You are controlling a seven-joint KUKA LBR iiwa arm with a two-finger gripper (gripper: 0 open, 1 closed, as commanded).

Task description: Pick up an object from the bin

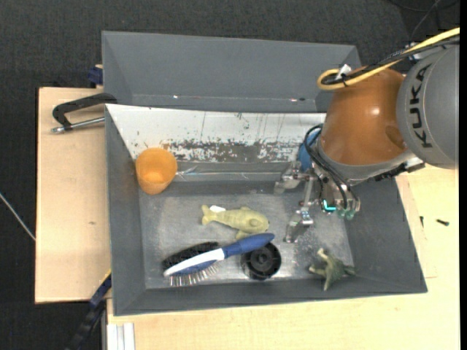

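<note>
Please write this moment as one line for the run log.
gripper: open, empty | place: right side of bin, beside pale yellow fish toy | near: blue-handled brush, green toy figure | pick: not yet done

Arm (pixel 430 108) reaches in from right; orange wrist cover (pixel 361 122) above hand (pixel 295 206); hand low, fingers (pixel 290 182) spread apart.

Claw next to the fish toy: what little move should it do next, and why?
Probably slide a little toward the yellowish fish toy, to get right above it. The claw is open with nothing in it, and the fish lies just beside it on the bin floor.
</note>
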